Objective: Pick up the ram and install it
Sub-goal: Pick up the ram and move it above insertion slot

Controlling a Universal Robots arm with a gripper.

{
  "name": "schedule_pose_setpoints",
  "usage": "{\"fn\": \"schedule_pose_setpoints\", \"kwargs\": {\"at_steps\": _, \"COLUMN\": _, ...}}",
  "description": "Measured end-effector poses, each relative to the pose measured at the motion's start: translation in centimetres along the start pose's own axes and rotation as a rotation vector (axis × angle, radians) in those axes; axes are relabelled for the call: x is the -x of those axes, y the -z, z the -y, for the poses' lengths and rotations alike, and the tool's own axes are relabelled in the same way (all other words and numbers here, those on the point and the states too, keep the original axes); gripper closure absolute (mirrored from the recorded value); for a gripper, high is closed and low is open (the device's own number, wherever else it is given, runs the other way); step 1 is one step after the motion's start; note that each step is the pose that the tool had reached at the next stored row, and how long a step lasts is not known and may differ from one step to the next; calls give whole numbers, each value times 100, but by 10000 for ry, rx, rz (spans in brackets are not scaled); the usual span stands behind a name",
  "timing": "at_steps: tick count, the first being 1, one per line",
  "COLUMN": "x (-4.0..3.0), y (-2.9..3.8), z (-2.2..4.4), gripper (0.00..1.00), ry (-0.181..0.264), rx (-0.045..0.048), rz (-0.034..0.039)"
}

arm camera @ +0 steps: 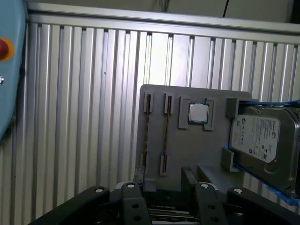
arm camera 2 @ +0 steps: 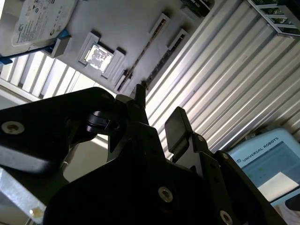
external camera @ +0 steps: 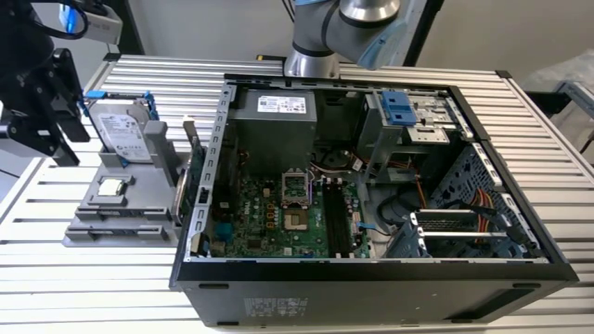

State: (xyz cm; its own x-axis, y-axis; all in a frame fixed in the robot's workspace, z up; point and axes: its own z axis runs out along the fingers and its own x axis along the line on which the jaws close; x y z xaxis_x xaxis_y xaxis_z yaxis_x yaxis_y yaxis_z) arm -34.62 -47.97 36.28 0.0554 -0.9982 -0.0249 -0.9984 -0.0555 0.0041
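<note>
Table [external camera: 93, 292]: ribbed bare metal, satin sheen. Holder [arm camera: 197, 145]: matt grey plastic. Drive [arm camera: 262, 136]: glossy silver metal. Chip [arm camera: 198, 112]: mirror-bright metal top. Case [external camera: 371, 292]: matt black metal. Gripper [arm camera: 164, 175]: matt black.

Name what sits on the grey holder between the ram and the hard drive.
The small square silver-topped chip, seated in its own recess of the grey holder, lies between the ram and the hard drive; the first wrist view shows it.
</note>
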Motion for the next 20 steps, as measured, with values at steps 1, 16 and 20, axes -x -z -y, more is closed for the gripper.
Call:
{"fn": "schedule_pose_setpoints", "kwargs": {"at_steps": 1, "x": 0, "y": -4, "z": 0, "gripper": 0, "ry": 0, "rx": 0, "rz": -1}}
{"fn": "schedule_pose_setpoints", "kwargs": {"at_steps": 16, "x": -1, "y": -53, "z": 0, "gripper": 0, "ry": 0, "rx": 1, "rz": -9}}
{"fn": "schedule_pose_setpoints", "kwargs": {"at_steps": 20, "x": -1, "y": -64, "z": 0, "gripper": 0, "ry": 0, "rx": 1, "rz": -11}}
